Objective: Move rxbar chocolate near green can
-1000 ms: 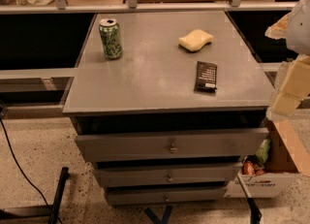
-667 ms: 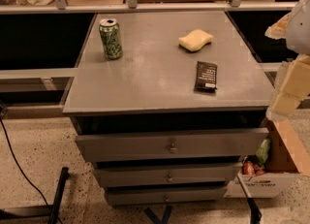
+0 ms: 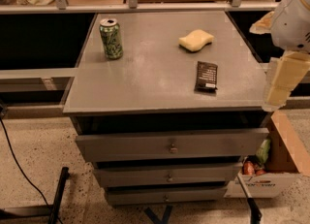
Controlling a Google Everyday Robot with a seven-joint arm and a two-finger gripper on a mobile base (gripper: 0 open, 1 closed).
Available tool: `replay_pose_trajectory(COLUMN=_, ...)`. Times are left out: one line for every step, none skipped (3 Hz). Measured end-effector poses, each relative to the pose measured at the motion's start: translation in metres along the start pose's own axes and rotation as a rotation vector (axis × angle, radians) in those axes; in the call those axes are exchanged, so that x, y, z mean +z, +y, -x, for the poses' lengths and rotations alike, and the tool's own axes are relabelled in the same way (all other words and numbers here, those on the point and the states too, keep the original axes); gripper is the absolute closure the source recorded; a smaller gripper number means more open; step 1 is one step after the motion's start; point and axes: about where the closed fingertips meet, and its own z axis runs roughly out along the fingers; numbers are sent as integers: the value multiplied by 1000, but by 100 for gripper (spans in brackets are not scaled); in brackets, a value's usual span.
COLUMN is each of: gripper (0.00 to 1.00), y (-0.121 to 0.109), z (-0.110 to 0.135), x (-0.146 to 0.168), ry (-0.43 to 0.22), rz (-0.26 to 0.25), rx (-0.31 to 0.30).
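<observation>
Bar (image 3: 206,76) lies flat on the table (image 3: 145,85), right of centre and toward the near edge, long axis running near to far, white patch at the near end. Can (image 3: 111,38) stands upright at the far left of the table, well apart from the bar. Judgement: task not yet begun. The bar is not grasped, and the whole carry leftward and farther back to the can is left to do. Hand (image 3: 281,80) hangs off the right edge of the table, near the bar's level but apart from it and touching nothing. It is open, not clenched. Materials: bar is a thin dark wrapped rectangle with small pale print, low to the surface, so probably hard to get under. Can is a green mottled cylinder with a silver top. Table top is smooth grey, matte, faintly scuffed. Sponge (image 3: 196,40) is pale yellow, soft-looking, with waisted sides, and lies beyond the bar, apart from it. Below the top are three grey drawers (image 3: 169,145) with small knobs, the upper one slightly pulled out. A cardboard box (image 3: 286,167) sits on the speckled floor at the right.
</observation>
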Motion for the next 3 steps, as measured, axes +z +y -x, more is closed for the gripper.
replay_pose_trajectory(gripper=0, y=-22, z=1, x=22, ry=36, rz=26, rx=-162)
replay_pose_trajectory(gripper=0, y=-37, z=5, x=39, ry=64, rz=55, rx=-339)
replay_pose_trajectory(gripper=0, y=-39, z=6, x=39, ry=62, rz=47, rx=-392)
